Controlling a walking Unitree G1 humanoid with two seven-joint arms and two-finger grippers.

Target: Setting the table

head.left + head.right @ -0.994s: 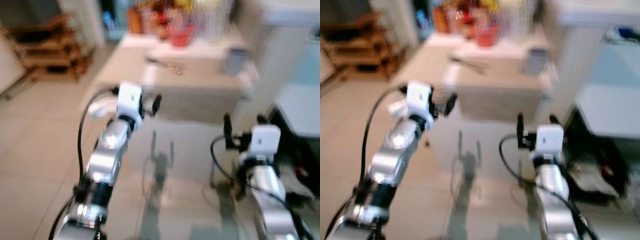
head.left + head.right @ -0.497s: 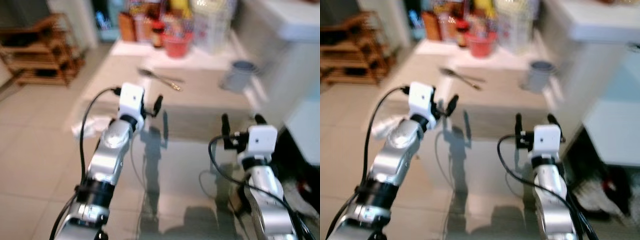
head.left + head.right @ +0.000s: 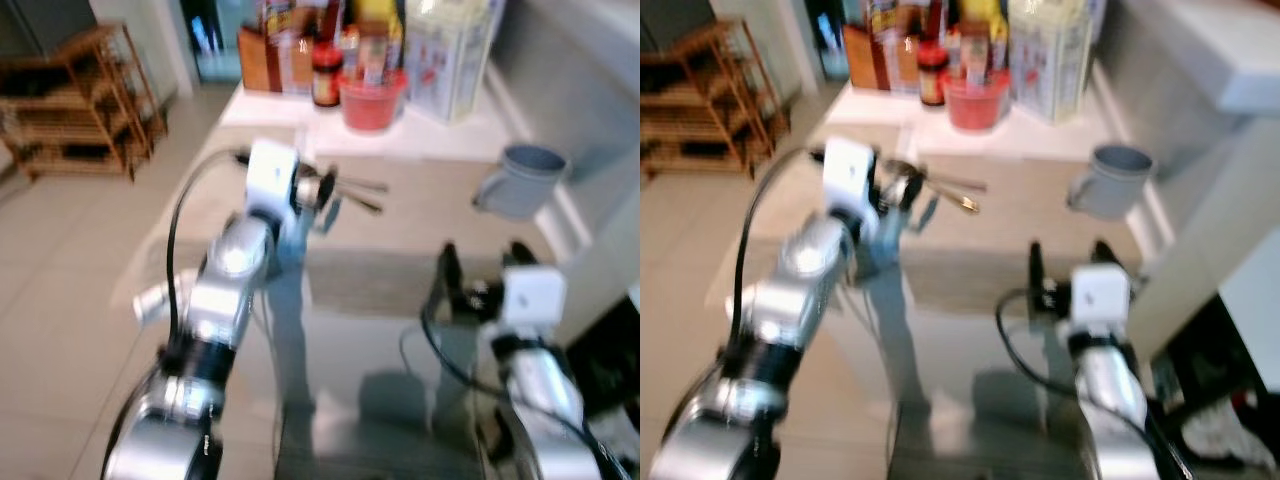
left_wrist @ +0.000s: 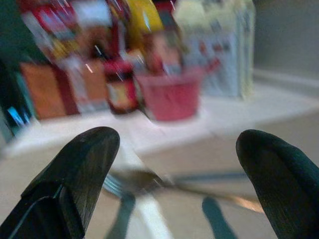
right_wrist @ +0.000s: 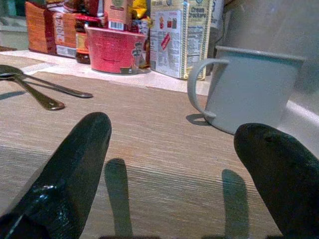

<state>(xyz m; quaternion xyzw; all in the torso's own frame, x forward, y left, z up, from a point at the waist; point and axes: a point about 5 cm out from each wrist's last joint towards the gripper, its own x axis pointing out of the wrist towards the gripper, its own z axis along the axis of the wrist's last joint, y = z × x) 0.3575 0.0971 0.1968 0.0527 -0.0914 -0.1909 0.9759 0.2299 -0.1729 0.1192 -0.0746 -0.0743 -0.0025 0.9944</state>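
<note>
A spoon and a fork (image 3: 358, 193) lie side by side on the wooden table (image 3: 420, 225), also seen as cutlery (image 5: 46, 92) in the right wrist view. A grey-blue mug (image 3: 520, 182) stands at the table's right side, close ahead of my right gripper (image 3: 485, 258), which is open and holds nothing; the mug (image 5: 254, 89) is upright. My left gripper (image 3: 328, 198) is stretched out over the table just short of the cutlery (image 4: 149, 181), open and holding nothing, with its black fingers (image 4: 82, 164) wide apart.
A red bowl (image 3: 370, 98), jars, boxes and a tall carton (image 3: 450, 48) crowd the white strip at the table's far end. A wooden shelf rack (image 3: 80, 100) stands on the tiled floor to the left. A glossy surface (image 3: 350, 390) lies just below my arms.
The whole view has closed in on the table, so the camera has moved forward. My left arm has reached out toward the cutlery; the right gripper stays low and open.
</note>
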